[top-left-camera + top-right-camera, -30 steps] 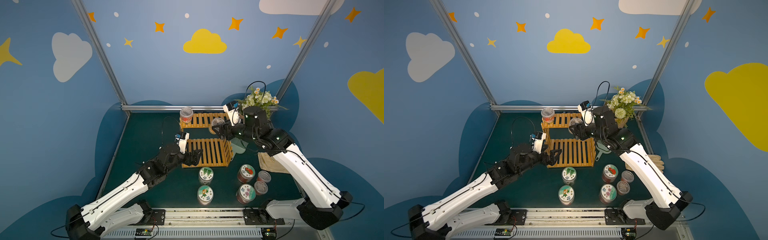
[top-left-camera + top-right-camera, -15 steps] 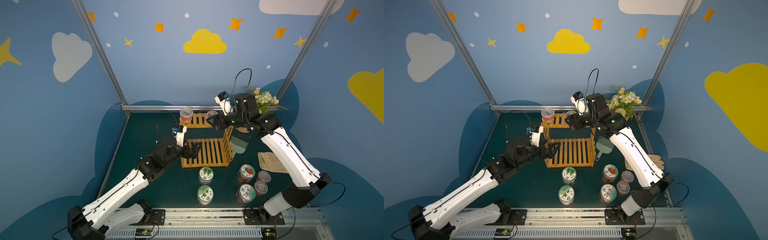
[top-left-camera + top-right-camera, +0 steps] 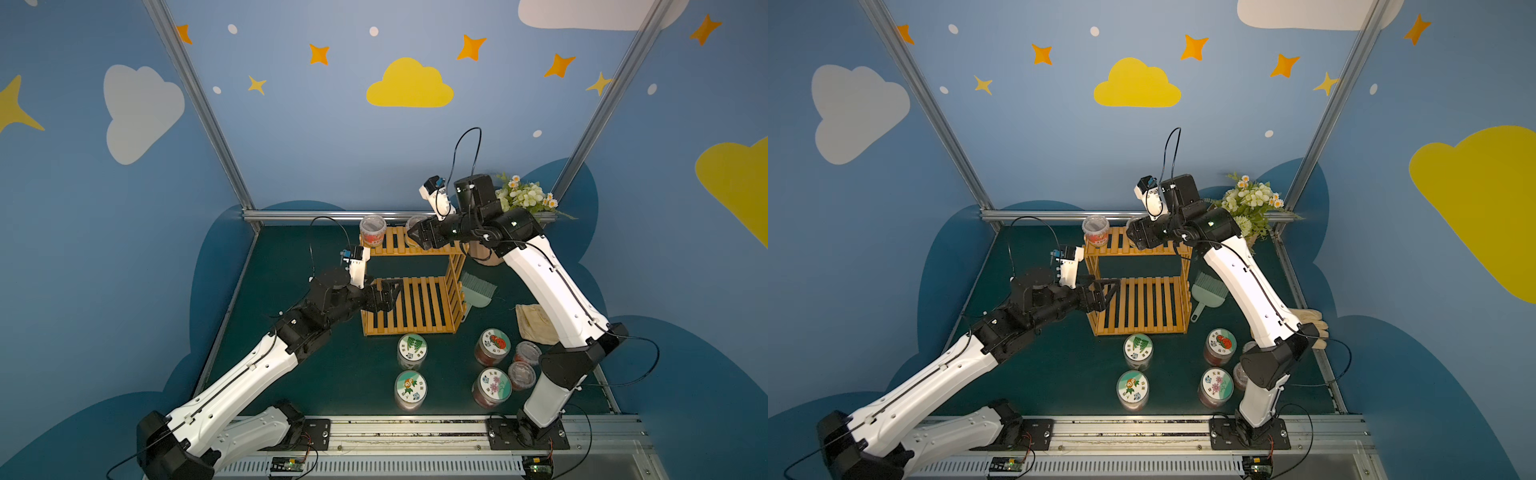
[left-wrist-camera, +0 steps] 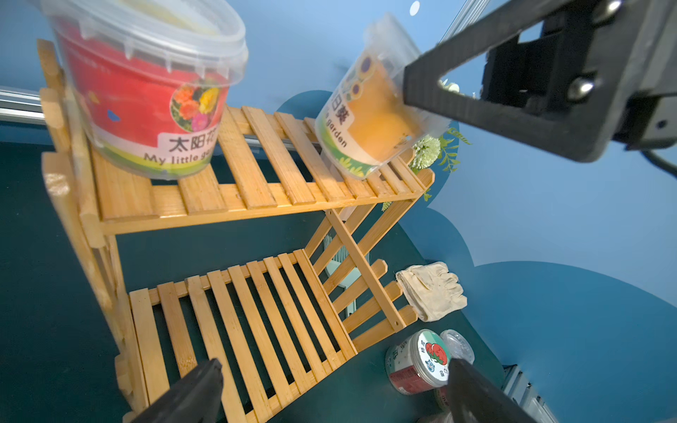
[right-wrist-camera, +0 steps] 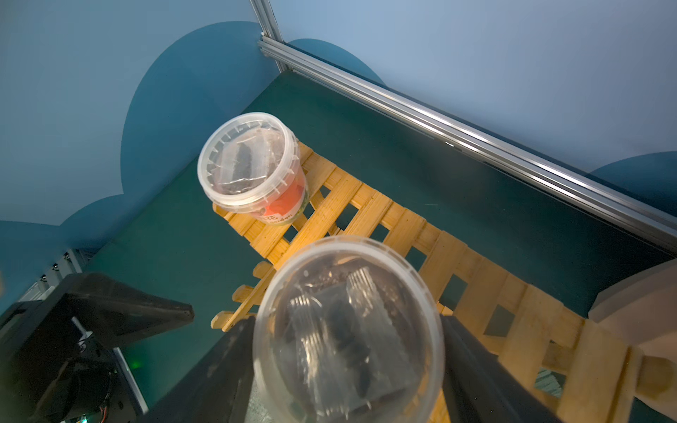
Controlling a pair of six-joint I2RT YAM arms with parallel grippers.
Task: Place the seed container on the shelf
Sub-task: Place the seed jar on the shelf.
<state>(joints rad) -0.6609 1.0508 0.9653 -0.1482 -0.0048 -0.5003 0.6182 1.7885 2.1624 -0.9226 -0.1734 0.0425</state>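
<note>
Holding the yellow tub [image 4: 370, 117] in my right pincer [image 5: 348, 348] right now, one finger on each side of it just under the clear lid. It's tilted, not upright, and sits over the middle of the top tier of the shelf [image 3: 415, 307]. Its lower edge is right at the slats, but I honestly can't tell if it's touching them or just above.

The shelf stands toward the far edge of the tabletop [image 3: 332, 374], top tier at the back and lower tier sticking out toward the front. A red tub [image 3: 372, 230] stands upright on the left end of that same top tier, well apart from mine. The lower tier has nothing on it.

My left pincer [image 3: 390, 291] is spread wide with nothing in it, hanging at the left edge of the lower tier and pointed in at the slats.

Other stuff: four jars [image 3: 411, 351] with picture lids stand between the shelf and the front edge. A green dustpan [image 3: 478, 289] lies just right of the shelf, a glove [image 4: 432, 289] beyond it, and flowers [image 3: 1252, 201] are in the far right corner.
</note>
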